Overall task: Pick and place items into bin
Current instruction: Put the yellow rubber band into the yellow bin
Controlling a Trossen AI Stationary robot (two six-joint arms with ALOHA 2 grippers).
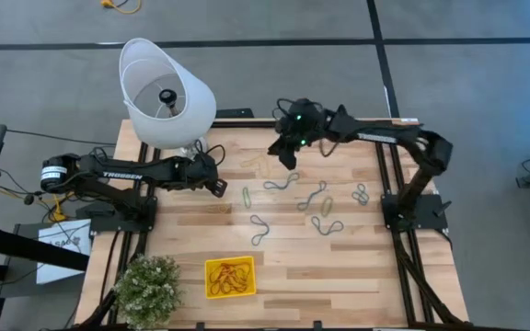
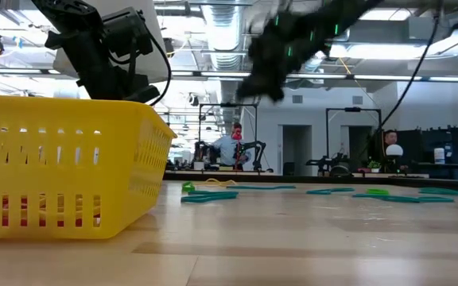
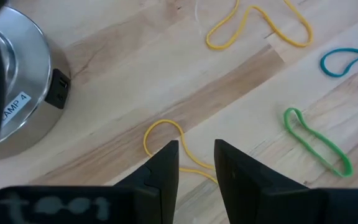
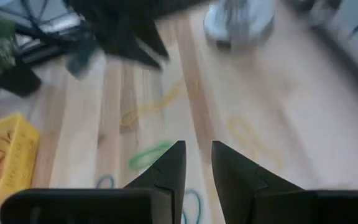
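Observation:
Several rubber bands lie flat on the wooden table, among them a green one (image 1: 246,195), a teal one (image 1: 281,182) and a dark one (image 1: 260,228). The yellow bin (image 1: 230,277) stands near the table's near edge with bands inside. My left gripper (image 1: 219,187) is low over the table beside the lamp base, open by a narrow gap; in its wrist view (image 3: 196,155) a yellow band (image 3: 164,132) runs under its tips. Whether they touch it, I cannot tell. My right gripper (image 1: 285,158) hangs above the far middle of the table, narrowly open (image 4: 197,155) and holding nothing.
A white lampshade (image 1: 164,92) leans over the table's far left corner, with its metal base (image 3: 17,106) close to my left gripper. A potted plant (image 1: 145,287) stands left of the bin. More bands (image 1: 325,223) lie toward the right. The low view shows the bin's wall (image 2: 62,171).

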